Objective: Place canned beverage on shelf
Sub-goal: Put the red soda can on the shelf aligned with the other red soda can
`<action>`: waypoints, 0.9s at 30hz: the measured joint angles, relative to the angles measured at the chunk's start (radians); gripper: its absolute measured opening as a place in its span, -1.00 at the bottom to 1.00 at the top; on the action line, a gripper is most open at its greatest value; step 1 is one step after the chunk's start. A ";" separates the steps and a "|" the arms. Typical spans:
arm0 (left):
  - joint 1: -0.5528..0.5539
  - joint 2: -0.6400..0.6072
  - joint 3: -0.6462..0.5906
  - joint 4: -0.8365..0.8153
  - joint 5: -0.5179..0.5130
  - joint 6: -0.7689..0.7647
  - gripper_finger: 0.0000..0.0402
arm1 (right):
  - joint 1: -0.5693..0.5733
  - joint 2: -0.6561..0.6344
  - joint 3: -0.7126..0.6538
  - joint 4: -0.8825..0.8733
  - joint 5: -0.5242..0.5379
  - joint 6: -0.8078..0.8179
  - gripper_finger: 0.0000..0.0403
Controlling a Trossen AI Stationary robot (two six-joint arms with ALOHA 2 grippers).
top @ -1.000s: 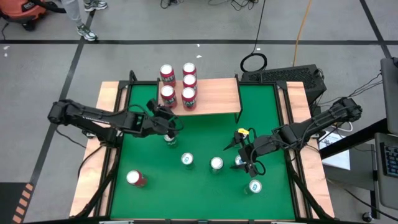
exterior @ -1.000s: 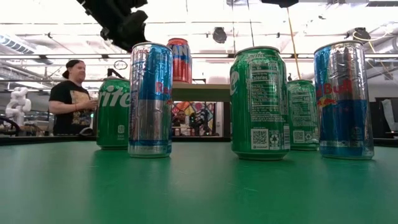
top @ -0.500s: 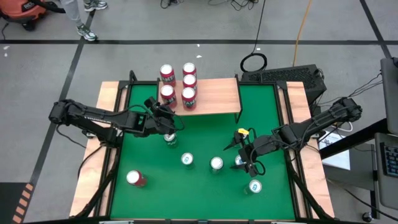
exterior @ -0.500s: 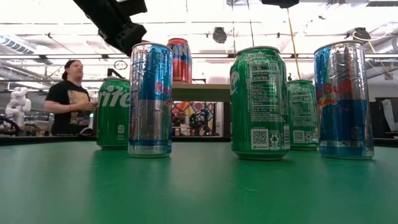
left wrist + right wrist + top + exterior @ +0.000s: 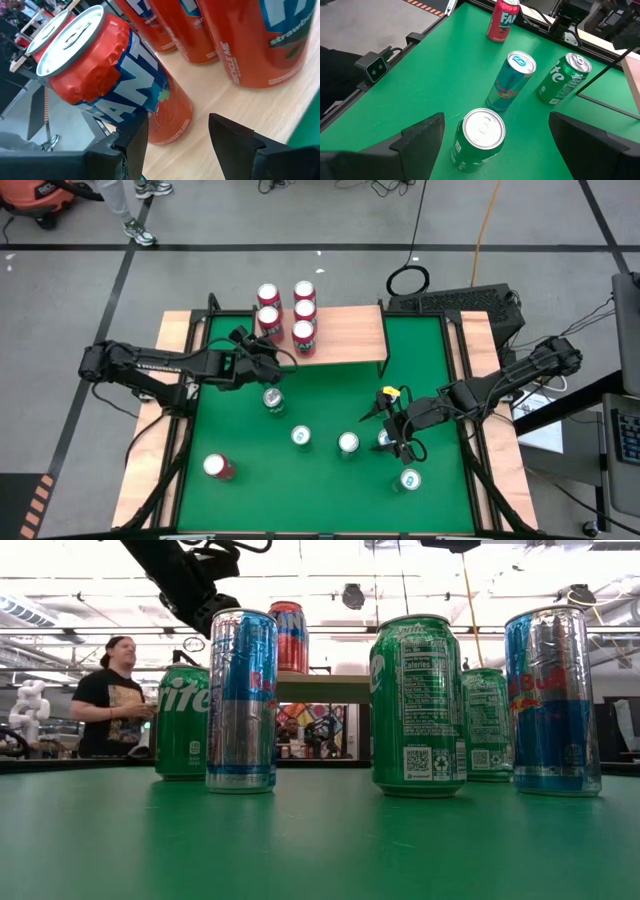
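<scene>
The shelf [image 5: 345,332], a light-wood board on black legs, stands at the table's far edge. Several red Fanta cans [image 5: 303,332] stand upright on its left half. My left gripper [image 5: 266,348] is open and level at the shelf's near-left corner. In the left wrist view its fingers [image 5: 175,125] have bare wood between them, and the nearest Fanta can [image 5: 125,85] stands beside one finger. My right gripper [image 5: 396,430] hangs wide open over a green can [image 5: 477,135] that stands on the table below its fingers. My left gripper comes in level from the table's left. One finger [image 5: 136,137] stands right beside the lower wall [image 5: 167,122] of the nearest Fanta can. I cannot tell whether it touches. The can stands upright on the shelf board.
Green and blue cans stand across the table's middle [image 5: 301,437] [image 5: 348,443] [image 5: 273,400], one more near the front right [image 5: 410,478]. A red can [image 5: 217,467] stands at the front left. The shelf's right half is bare wood. A person [image 5: 112,700] stands beyond the table.
My left gripper has gone from above the green can toward the table's far edge, up to the shelf's near-left corner, turning a little. The green can now shows in full in the high view.
</scene>
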 joint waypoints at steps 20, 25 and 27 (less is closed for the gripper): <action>0.040 0.000 0.000 0.070 0.079 0.007 0.01 | 0.000 0.000 0.000 -0.002 0.000 -0.007 0.74; 0.053 -0.001 0.000 0.094 0.078 0.014 0.01 | 0.000 0.000 0.000 -0.003 -0.001 -0.004 0.74; 0.058 -0.001 0.000 0.100 0.078 0.031 0.01 | 0.000 0.000 0.000 -0.004 -0.001 -0.004 0.74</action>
